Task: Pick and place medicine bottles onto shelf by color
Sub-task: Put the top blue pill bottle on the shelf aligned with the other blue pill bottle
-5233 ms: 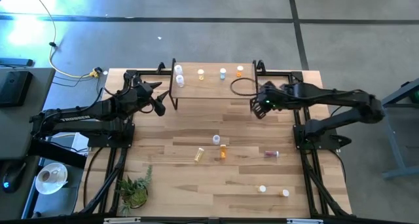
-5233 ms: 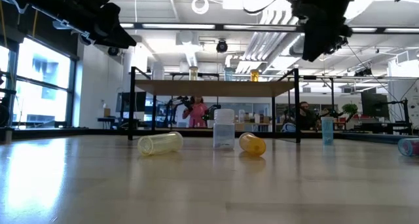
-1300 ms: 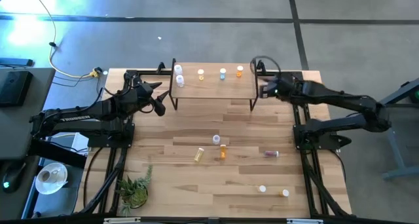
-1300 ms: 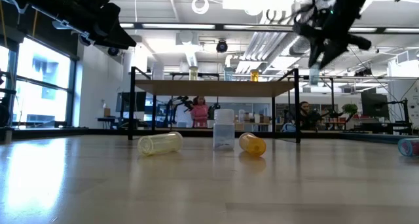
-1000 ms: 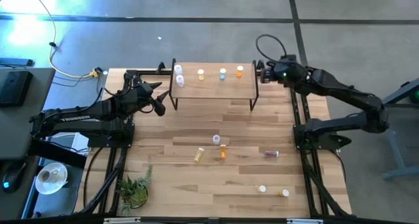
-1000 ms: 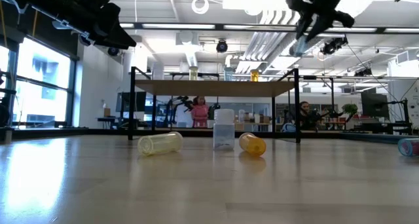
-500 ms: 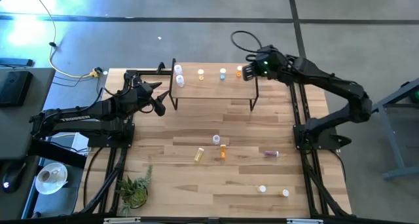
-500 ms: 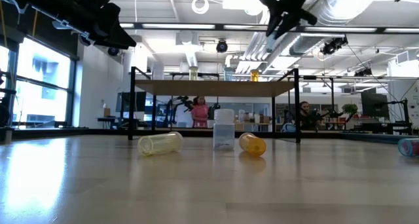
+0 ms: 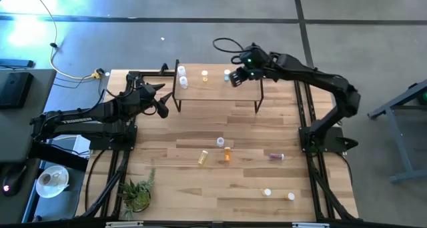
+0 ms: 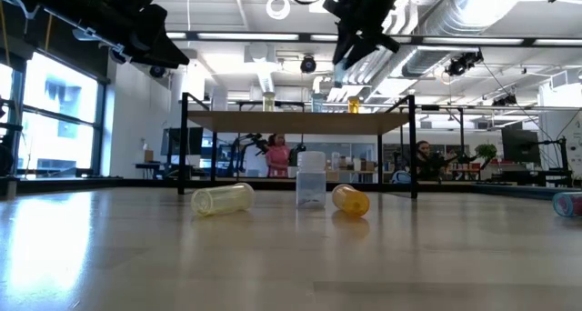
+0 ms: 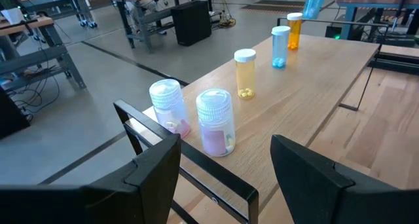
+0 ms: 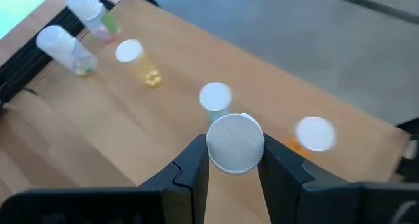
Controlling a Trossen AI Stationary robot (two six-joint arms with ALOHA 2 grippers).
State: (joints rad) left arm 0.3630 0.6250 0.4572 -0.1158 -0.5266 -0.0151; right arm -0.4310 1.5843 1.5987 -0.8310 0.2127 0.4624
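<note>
The shelf (image 9: 217, 87) stands at the table's far edge. On it stand two clear bottles (image 11: 215, 121), a yellow one (image 11: 245, 73), a blue one (image 11: 280, 46) and an orange one (image 11: 294, 31). My right gripper (image 9: 234, 78) hovers over the shelf's right half, above the blue bottle, shut on another blue bottle (image 10: 340, 72). My left gripper (image 9: 162, 103) is open and empty beside the shelf's left end. Loose bottles lie on the table: a clear one upright (image 9: 220, 142), an orange (image 9: 227, 154), a yellow (image 9: 203, 157) and a pinkish one (image 9: 276, 157). My right gripper pinches the blue bottle between its two fingers, at the sides just under the white cap (image 12: 235, 143). The fingers come from above, pointing down. The bottle's body (image 11: 314, 1) hangs below the fingers, nearly upright, clear of the shelf.
Two more small bottles (image 9: 267, 192) (image 9: 291, 197) stand near the table's near right corner. A small plant (image 9: 137, 191) stands at the near left. Bare wood lies between the shelf and the loose bottles.
My right gripper has gone toward the table's left edge along the far side, from past the shelf's right end to over the shelf's right half, carrying the blue bottle lifted clear. It has shut on the bottle.
</note>
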